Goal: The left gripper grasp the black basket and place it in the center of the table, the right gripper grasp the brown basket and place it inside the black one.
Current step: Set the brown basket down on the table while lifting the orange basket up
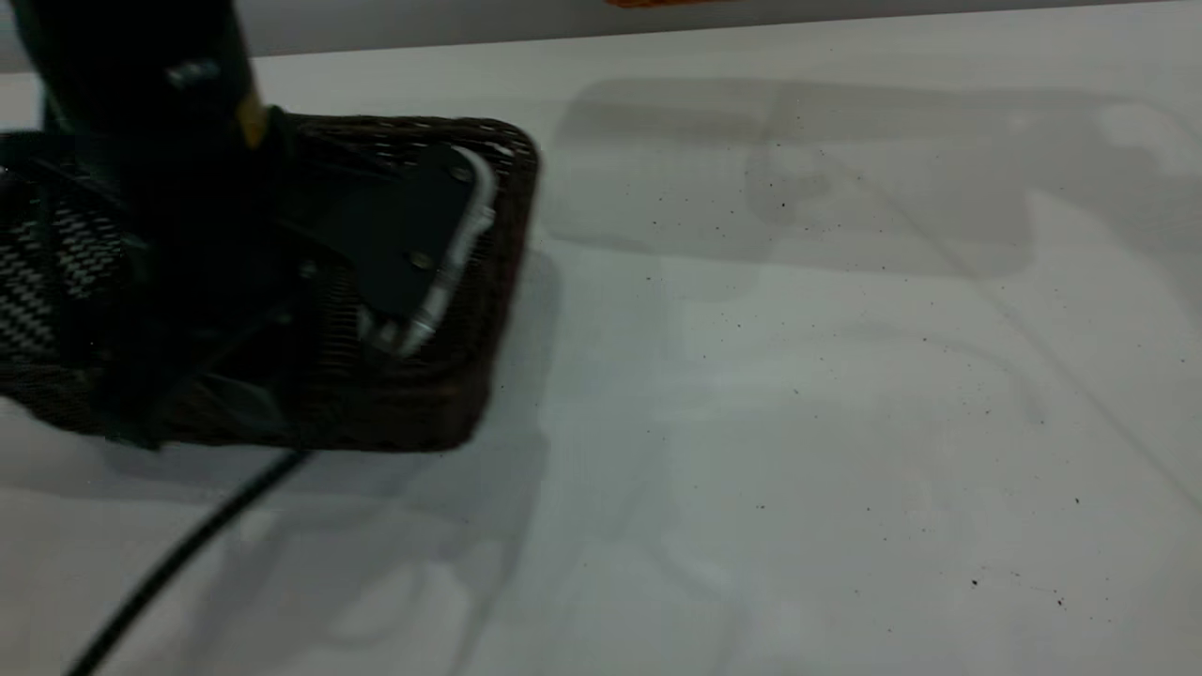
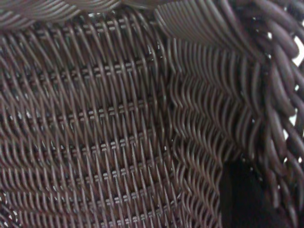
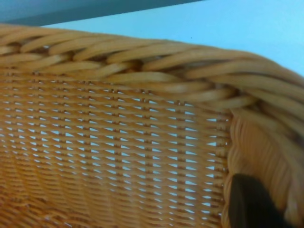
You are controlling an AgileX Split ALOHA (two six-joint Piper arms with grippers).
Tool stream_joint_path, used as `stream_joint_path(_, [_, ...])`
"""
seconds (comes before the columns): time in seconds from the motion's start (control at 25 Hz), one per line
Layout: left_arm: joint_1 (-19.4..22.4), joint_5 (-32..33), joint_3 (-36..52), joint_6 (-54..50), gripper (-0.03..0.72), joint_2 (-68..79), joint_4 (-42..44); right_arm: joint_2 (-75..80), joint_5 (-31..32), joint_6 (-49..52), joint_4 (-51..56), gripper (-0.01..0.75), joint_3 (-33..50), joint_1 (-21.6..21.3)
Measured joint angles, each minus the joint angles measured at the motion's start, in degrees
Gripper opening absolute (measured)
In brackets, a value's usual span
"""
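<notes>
Left arm was down over the black basket point(image 1: 451, 376) at the left side of the table point(image 1: 798, 422), well short of the middle of the tabletop as seen in the exterior view. The arm's dark body covered most of the basket; only the basket's right end and near wall showed clearly. Left gripper point(image 1: 413, 253) sat inside or at the rim near the basket's right end, a black plate with a light metal edge visible there. Left wrist view was filled with dark weave, inner wall and braided rim, with one dark fingertip point(image 2: 244, 199) pressed close against the wall at the corner. Couldn't tell whether the left gripper was clamped on the wall or just open around it. A black cable point(image 1: 178, 563) ran from the arm, in front of the basket, toward the near edge of the table. The basket cast a shadow on the table just to its right. Apart from a sliver at the top edge of the exterior view, the brown basket point(image 3: 133, 142) showed up only in the right wrist view: orange-tan inner wall and braided rim close to the camera, pale table visible through the weave and beyond the rim. A dark fingertip point(image 3: 249, 204) sat against that wall near a corner. Grip state of the right gripper: couldn't tell either.
</notes>
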Motion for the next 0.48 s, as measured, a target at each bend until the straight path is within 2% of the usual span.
stream_joint_path(0.2, [-5.74,-2.53,-0.9,-4.73,0.17,0.0,-0.38,0.0,0.0,0.0,0.0,0.108,0.0,0.0])
stream_joint_path(0.48, [-10.0,-3.04,-5.55,-16.36,0.146,0.0,-2.96,0.0,0.8,0.06,0.0,0.108,0.0,0.0])
